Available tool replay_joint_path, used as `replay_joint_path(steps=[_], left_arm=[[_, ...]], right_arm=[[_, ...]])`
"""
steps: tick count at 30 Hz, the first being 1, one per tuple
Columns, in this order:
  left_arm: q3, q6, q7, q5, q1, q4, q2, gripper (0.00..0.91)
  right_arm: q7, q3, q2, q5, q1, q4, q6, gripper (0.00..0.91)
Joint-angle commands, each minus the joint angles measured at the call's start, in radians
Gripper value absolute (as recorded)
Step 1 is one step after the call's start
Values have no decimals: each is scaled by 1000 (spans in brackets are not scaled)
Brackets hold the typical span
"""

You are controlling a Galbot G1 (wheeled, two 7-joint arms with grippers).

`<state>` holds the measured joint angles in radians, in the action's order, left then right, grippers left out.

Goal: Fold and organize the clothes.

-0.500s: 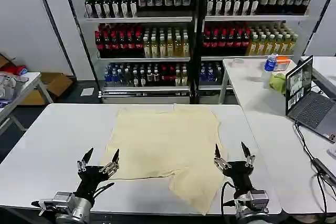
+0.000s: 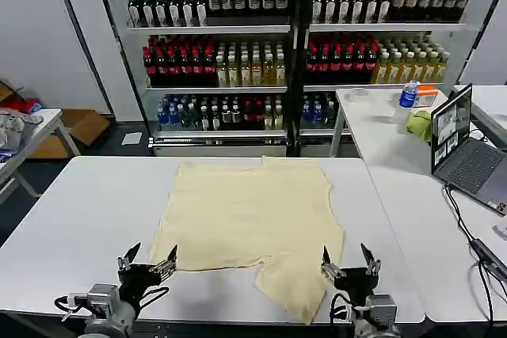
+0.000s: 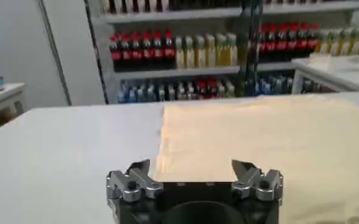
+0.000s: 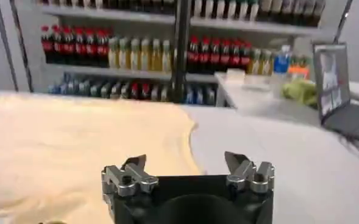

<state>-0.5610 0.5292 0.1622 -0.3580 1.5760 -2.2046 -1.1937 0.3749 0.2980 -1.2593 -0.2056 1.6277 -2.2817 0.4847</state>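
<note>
The pale cream-yellow T-shirt (image 2: 245,223) lies spread flat on the white table (image 2: 87,211), with one sleeve (image 2: 297,286) reaching toward the front edge. My left gripper (image 2: 148,260) hovers open near the front edge, just off the shirt's near left corner. My right gripper (image 2: 349,262) is open too, beside the sleeve at the shirt's near right. In the left wrist view the left gripper (image 3: 193,171) faces the shirt (image 3: 264,134) with nothing between its fingers. In the right wrist view the right gripper (image 4: 188,164) stands empty above the shirt's edge (image 4: 75,140).
A second white table (image 2: 412,187) on the right carries an open laptop (image 2: 467,152), a green cloth (image 2: 420,124) and a blue bottle (image 2: 408,94). Shelves of bottles (image 2: 293,45) fill the back. Another table with a grey-white bundle (image 2: 12,128) stands far left.
Both grippers have pulled back toward the front edge and sit lower in the head view. The shirt has not moved.
</note>
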Motion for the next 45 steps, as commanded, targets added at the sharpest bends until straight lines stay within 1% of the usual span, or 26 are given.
replay_joint_path(steps=[1,6,10,18,23,29,31,32,33,34,35,36,37,38,39,40,41,42,43,45], left_arm=[[10,49,17,-12,-23,75,31,907],[13,49,20,-13,-33,100,33,907],[9,49,22,-40,-34,113,33,907],[8,49,22,-56,-36,116,36,907],[6,50,20,-95,-37,123,40,907],[13,49,30,-116,-44,139,39,907],[15,49,32,-125,-46,142,38,826],[16,49,33,-128,-47,144,38,715],[16,48,33,-141,-49,146,38,665],[15,48,33,-151,-49,148,39,544],[14,48,33,-165,-50,148,39,494],[14,48,33,-173,-50,147,39,312],[13,48,34,-179,-50,146,40,212],[13,48,34,-182,-50,145,40,131],[13,48,34,-185,-49,143,40,20],[12,47,33,-186,-48,142,41,0],[12,47,33,-189,-48,142,42,10],[12,47,33,-193,-47,142,43,10],[12,47,32,-198,-47,142,44,10],[11,47,32,-204,-48,143,44,10]], right_arm=[[18,-59,-2,2,45,-4,33,907],[20,-98,-8,31,60,2,33,907],[37,-136,-16,85,83,8,12,907],[53,-164,-29,78,101,28,15,907],[87,-188,-47,94,110,30,28,907],[110,-190,-62,101,113,47,38,907],[113,-193,-68,100,113,46,43,907],[113,-196,-70,99,114,45,46,907],[113,-199,-71,99,114,45,48,907],[113,-202,-72,98,114,46,50,907],[113,-203,-73,98,114,48,51,907],[114,-203,-75,98,114,50,51,856],[114,-204,-75,98,114,51,51,786],[112,-204,-75,97,113,54,51,715],[111,-204,-76,96,113,55,51,635],[111,-204,-76,95,113,56,51,272],[112,-206,-77,92,113,57,51,171],[112,-206,-78,89,112,58,51,40],[110,-208,-78,84,112,58,52,10],[107,-210,-80,79,111,59,52,0]])
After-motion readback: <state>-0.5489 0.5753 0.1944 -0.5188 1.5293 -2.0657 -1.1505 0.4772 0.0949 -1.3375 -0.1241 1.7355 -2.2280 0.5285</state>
